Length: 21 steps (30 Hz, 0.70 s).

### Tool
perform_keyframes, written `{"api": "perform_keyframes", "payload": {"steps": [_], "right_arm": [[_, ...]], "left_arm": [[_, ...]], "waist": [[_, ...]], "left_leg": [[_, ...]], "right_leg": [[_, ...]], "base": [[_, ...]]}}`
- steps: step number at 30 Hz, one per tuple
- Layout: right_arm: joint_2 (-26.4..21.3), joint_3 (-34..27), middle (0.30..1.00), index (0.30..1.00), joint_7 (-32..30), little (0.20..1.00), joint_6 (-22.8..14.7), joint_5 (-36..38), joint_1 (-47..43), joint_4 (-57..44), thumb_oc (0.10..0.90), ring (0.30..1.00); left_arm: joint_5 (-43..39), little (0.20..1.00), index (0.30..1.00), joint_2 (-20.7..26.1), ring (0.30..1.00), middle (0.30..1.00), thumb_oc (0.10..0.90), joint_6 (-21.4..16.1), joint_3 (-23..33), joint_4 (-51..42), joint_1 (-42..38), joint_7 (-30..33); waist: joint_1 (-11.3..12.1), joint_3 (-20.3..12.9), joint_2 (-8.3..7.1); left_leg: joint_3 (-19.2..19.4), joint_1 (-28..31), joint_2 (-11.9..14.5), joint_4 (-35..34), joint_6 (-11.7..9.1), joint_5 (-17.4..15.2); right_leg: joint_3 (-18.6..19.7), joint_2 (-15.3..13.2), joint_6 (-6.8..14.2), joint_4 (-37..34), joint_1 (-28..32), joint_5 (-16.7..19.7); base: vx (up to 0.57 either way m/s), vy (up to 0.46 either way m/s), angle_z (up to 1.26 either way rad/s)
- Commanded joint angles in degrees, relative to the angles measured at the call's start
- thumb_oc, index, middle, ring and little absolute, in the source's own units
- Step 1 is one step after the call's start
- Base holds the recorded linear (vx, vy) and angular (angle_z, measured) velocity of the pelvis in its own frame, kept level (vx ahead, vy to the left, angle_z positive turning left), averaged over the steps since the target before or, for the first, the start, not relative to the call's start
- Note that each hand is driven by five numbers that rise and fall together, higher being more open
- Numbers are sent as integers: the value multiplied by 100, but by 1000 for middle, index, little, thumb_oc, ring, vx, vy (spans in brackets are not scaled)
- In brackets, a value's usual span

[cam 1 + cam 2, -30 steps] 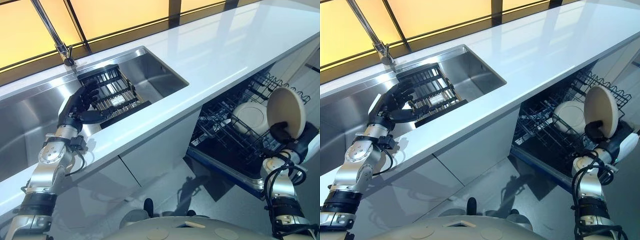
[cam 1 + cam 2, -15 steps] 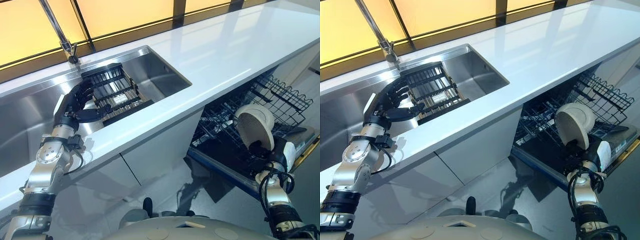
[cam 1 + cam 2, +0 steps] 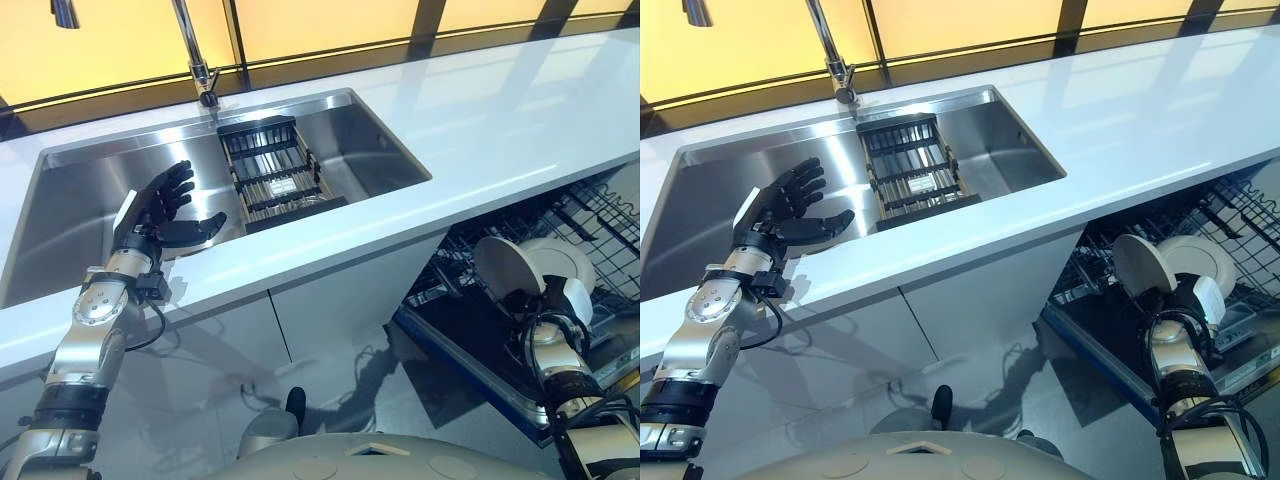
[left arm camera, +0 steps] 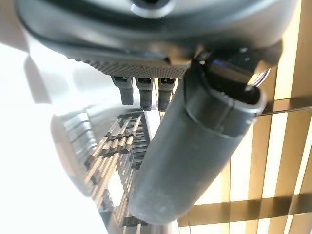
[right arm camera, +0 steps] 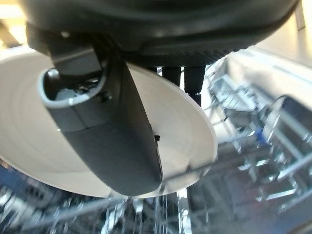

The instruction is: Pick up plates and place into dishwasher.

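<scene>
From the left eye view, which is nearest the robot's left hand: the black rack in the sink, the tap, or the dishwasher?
From the left hand:
1. Black rack, beside it in the sink.
2. Tap, behind the sink.
3. Dishwasher rack, far right, below the counter.

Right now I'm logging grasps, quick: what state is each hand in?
Left hand: open, fingers spread above the sink, holding nothing.
Right hand: shut on a white plate over the dishwasher rack.

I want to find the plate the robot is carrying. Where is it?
The plate is in the right hand, low on the robot's right, over the open dishwasher rack, just in front of another white plate standing there.
</scene>
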Motion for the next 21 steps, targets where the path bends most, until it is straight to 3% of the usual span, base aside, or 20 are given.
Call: {"api": "perform_keyframes", "payload": {"steps": [1, 13, 21], "right_arm": [[-400, 260, 900, 900, -261, 900, -151, -225, -624, -568, 800, 900], [-230, -269, 900, 900, -356, 900, -461, -441, -41, -2295, 800, 900], [270, -974, 900, 900, -907, 900, -1267, -56, 628, -3057, 800, 900]], "left_arm": [[-208, 900, 900, 267, 900, 900, 800, -478, 22, -179, -666, -18], [-41, 900, 900, -34, 900, 900, 800, -553, 102, -243, -459, -37], [60, 900, 900, -224, 900, 900, 800, -639, 334, -267, -212, -73]], "waist": [[131, -205, 35], [-199, -214, -21], [-422, -224, -6]], "left_leg": [[339, 459, -223, 111, 48, -1114], [608, 597, -225, 107, 99, -1206], [749, 640, -201, 109, 91, -1239]], "right_leg": [[58, 121, 27, 422, -458, -255], [411, 190, 93, 237, -445, -129], [637, 270, 115, 119, -460, -66]], "base": [[-15, 10, 7], [-26, 3, -8], [-35, -4, -15]]}}
